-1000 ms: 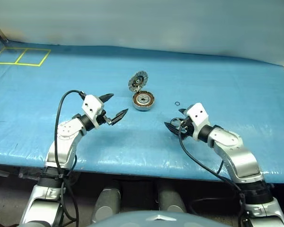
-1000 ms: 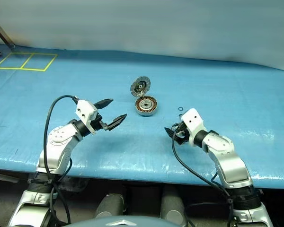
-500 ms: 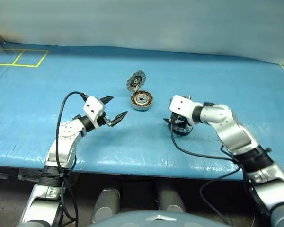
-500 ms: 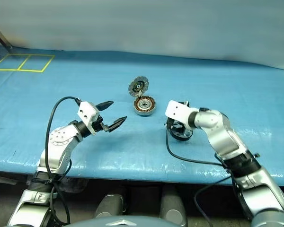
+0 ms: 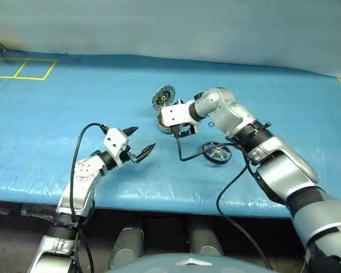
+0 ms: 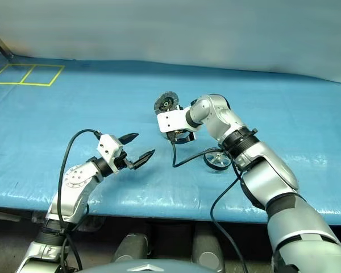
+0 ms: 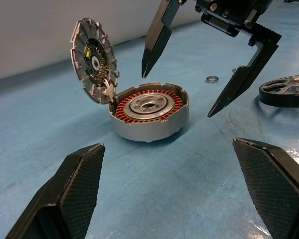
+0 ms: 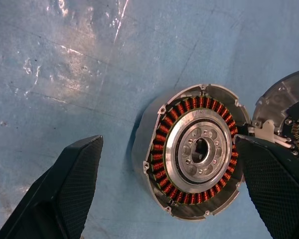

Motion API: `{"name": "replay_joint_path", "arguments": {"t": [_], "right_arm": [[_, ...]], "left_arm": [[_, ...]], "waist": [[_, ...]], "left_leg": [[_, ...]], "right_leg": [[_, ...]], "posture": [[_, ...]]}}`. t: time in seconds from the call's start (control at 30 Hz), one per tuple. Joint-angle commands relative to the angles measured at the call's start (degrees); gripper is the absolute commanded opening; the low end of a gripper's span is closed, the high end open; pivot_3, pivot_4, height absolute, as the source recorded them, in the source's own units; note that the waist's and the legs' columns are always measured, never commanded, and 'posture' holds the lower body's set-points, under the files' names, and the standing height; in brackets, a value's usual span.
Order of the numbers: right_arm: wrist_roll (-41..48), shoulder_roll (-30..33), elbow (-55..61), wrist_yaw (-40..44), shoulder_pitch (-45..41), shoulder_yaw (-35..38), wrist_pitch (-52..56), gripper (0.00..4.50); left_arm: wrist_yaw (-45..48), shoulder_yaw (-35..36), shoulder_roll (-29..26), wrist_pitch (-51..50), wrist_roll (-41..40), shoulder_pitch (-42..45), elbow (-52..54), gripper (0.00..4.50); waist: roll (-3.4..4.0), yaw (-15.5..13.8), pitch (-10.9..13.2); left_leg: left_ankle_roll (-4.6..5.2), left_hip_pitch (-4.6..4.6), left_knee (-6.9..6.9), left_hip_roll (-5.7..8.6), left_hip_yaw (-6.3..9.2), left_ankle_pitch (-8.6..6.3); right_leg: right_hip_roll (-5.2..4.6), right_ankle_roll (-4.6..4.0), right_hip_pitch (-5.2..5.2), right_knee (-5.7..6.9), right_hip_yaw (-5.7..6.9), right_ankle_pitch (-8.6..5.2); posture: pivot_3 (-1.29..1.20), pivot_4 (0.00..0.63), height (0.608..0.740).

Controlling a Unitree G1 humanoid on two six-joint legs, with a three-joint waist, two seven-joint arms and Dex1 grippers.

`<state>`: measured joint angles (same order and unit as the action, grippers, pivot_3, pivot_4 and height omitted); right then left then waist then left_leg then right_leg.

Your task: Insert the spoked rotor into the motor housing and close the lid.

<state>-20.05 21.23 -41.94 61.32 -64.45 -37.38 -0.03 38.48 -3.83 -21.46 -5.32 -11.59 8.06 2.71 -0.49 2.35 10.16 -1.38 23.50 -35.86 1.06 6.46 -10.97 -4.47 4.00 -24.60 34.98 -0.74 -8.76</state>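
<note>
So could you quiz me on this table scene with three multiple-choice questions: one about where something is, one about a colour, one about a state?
1. Where is the spoked rotor?
A. inside the motor housing
B. flat on the blue table cover, apart from the housing
C. held by the left gripper

2. What colour are the windings in the motor housing?
A. copper-orange
B. green
C. white

3. How is the lid?
A. shut
B. lying loose on the table
C. standing open on its hinge

Answers:
1 B, it lies by itself on the cover.
2 A, an orange ring circles the silver hub.
3 C, it stands up at the housing's edge.
</note>
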Motion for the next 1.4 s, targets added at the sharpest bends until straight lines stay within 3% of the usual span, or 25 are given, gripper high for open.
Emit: {"name": "replay_joint_path", "arguments": {"t": [0.03, 0.43, 1.2, 1.3, 1.4], "right_arm": [[-1.0, -1.5, -5.8, -0.9, -2.9, 1.5, -3.4, 4.45], [-3.6, -6.2, -19.7, -4.2, -6.2, 2.6, -8.5, 4.45], [-6.2, -10.0, -24.9, -5.7, -7.0, 4.5, -9.7, 4.45], [-6.4, -10.0, -25.5, -5.4, -6.9, 4.8, -9.8, 3.85], [-6.8, -9.9, -25.6, -5.4, -6.7, 5.1, -9.9, 2.86]], "left_arm": [[-0.8, 0.3, -0.1, -0.4, -0.1, -0.6, 3.6, 4.5], [-2.0, 0.7, -1.0, -1.6, 0.1, -2.2, 5.6, 4.5], [-2.7, 0.8, -1.4, -2.3, 0.2, -2.7, 6.3, 4.5], [-2.7, 0.9, -1.4, -2.3, 0.2, -2.8, 6.4, 4.5], [-2.9, 1.0, -1.4, -2.2, 0.3, -2.8, 6.4, 4.5]], "waist": [[0.0, 0.0, 0.0], [0.02, 1.2, 0.0], [0.04, 1.6, 0.0], [0.04, 1.5, 0.0], [0.05, 1.5, 0.0]], "left_leg": [[0.0, -0.01, 0.0, 0.0, 0.0, 0.0], [-0.01, -0.09, 0.04, -0.01, 0.0, 0.01], [-0.02, -0.17, 0.05, -0.01, 0.01, 0.02], [-0.04, -0.21, 0.05, -0.01, 0.0, 0.02], [-0.04, -0.23, 0.05, -0.01, 0.01, 0.03]], "right_leg": [[0.0, 0.0, 0.0, 0.01, 0.0, 0.0], [0.02, -0.05, -0.01, 0.1, -0.02, 0.01], [0.04, -0.08, 0.0, 0.21, -0.06, 0.0], [0.04, -0.08, 0.03, 0.23, -0.06, -0.01], [0.04, -0.09, 0.03, 0.24, -0.07, -0.01]], "posture": [[0.0, 0.15, 0.74], [0.0, 0.15, 0.74], [0.0, 0.15, 0.74], [0.0, 0.15, 0.74], [0.0, 0.15, 0.74]]}}
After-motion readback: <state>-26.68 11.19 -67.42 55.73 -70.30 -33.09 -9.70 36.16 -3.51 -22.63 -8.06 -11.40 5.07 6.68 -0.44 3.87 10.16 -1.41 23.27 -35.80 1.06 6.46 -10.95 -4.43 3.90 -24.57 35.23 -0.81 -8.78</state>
